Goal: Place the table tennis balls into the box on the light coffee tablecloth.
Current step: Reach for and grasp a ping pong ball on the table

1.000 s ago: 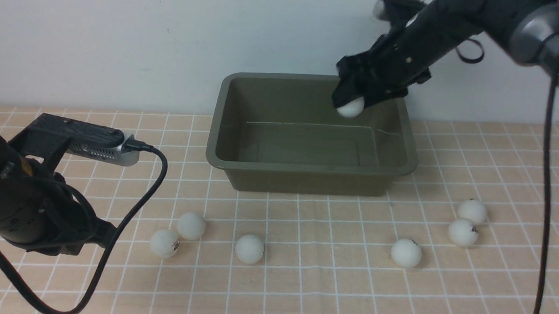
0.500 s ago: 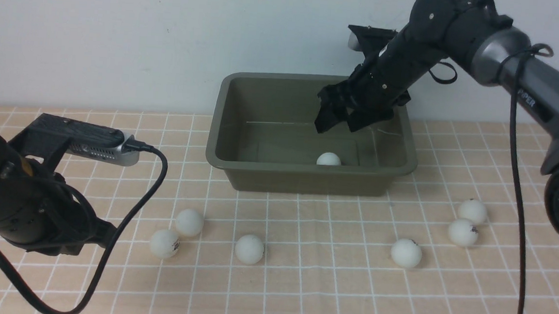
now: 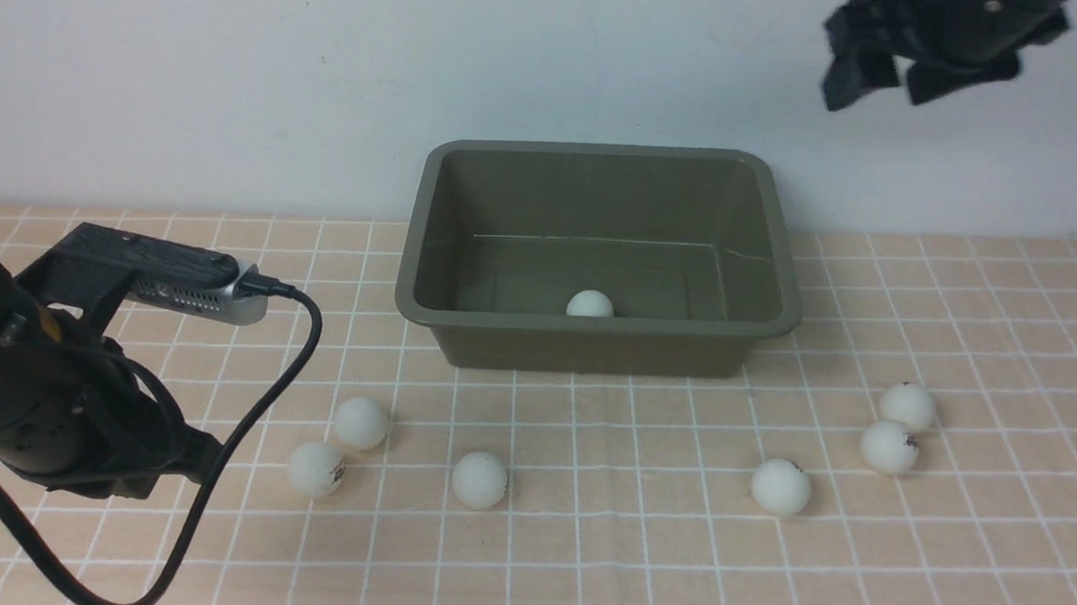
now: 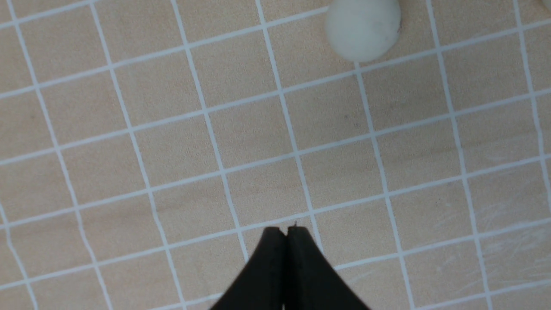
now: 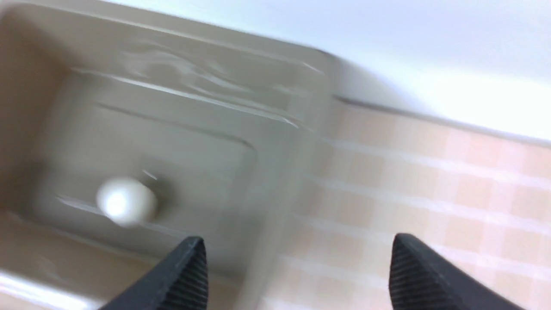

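With R end effector (image 3: 874, 91) spread wide & empty at upper right of frame, L end effector (image 4: 284, 230) shut at lower left, I saw one ball (image 3: 590, 303) in the box (image 3: 593, 326) and 3 loose balls (image 3: 781, 487) lower right, nearer R than L.

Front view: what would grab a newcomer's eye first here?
The olive-green box sits mid-table on the checked tablecloth, with one white ball inside near its front wall. Six more balls lie before it, three on the left and three on the right. High at the upper right hangs the black right gripper, open and empty.
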`<state>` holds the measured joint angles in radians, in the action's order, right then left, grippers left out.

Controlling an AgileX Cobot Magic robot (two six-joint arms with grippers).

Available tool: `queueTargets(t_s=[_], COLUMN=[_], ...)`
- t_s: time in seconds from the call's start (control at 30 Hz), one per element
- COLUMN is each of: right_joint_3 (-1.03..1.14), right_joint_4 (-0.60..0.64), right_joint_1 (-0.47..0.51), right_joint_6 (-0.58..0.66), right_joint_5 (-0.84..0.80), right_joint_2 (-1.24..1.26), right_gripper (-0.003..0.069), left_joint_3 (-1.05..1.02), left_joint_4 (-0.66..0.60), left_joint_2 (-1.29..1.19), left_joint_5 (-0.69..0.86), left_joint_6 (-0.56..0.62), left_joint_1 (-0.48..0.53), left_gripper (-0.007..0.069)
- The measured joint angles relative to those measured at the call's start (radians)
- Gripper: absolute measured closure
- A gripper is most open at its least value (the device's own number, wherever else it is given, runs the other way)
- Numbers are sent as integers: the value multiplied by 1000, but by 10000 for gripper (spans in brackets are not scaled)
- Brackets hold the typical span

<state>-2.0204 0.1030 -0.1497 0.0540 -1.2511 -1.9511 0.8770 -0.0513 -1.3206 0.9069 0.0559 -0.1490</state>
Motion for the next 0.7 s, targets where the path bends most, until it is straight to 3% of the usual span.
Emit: queueTargets(t_s=[0.3, 0.47, 0.7], right_joint_3=[417, 628, 692], right_joint_4=[-77, -85, -91], right_joint_1=[29, 29, 29], right_joint_6=[-54, -144, -192], right_joint_5=[30, 219, 355], right_joint_2=[108, 107, 67], right_gripper=[148, 148, 148], left_joint_3=[0, 0, 0], left_joint_4=[0, 0, 0], left_joint_2=[0, 0, 0], left_joint_5=[1, 5, 10], left_joint_6=[0, 1, 5], left_joint_1=[0, 0, 0], left_gripper=[693, 693, 693])
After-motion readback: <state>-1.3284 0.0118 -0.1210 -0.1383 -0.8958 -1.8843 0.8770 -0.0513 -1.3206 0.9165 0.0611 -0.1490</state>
